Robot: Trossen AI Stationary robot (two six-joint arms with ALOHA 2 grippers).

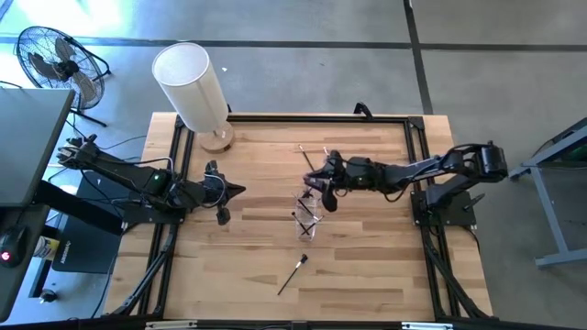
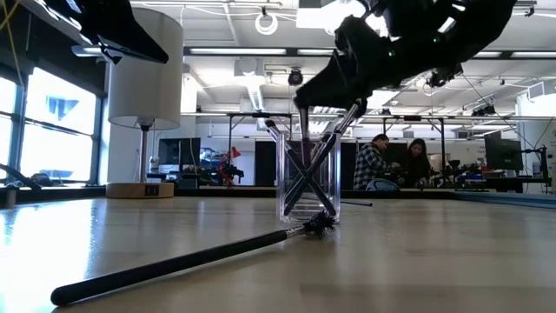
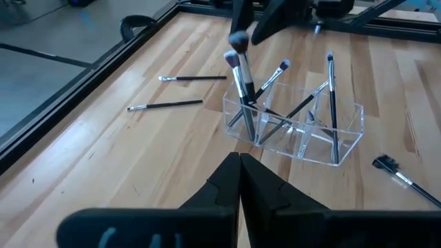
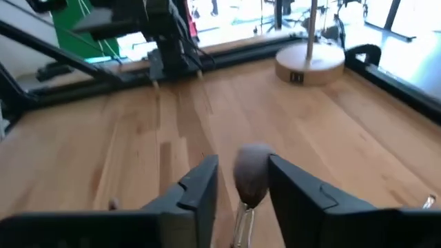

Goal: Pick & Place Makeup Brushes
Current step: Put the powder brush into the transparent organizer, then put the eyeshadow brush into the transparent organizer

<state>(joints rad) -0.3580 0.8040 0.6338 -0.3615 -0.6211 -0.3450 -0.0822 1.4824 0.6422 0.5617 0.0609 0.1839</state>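
Two arms show from above, the right gripper (image 1: 323, 190) over the clear organizer (image 1: 307, 218); low, it could tip that; left gripper (image 3: 240, 180) fingers closed, empty, high over bare table; right fingers open around a brush (image 4: 251, 180) that might miss

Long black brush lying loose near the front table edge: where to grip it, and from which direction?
Grip the long black brush mid-handle, from straight above, fingers straddling the handle across its length. It lies flat and diagonal on the bare table, clear of the clear organizer, and its bristle head makes a poor grip. This is a judgement from its pose.
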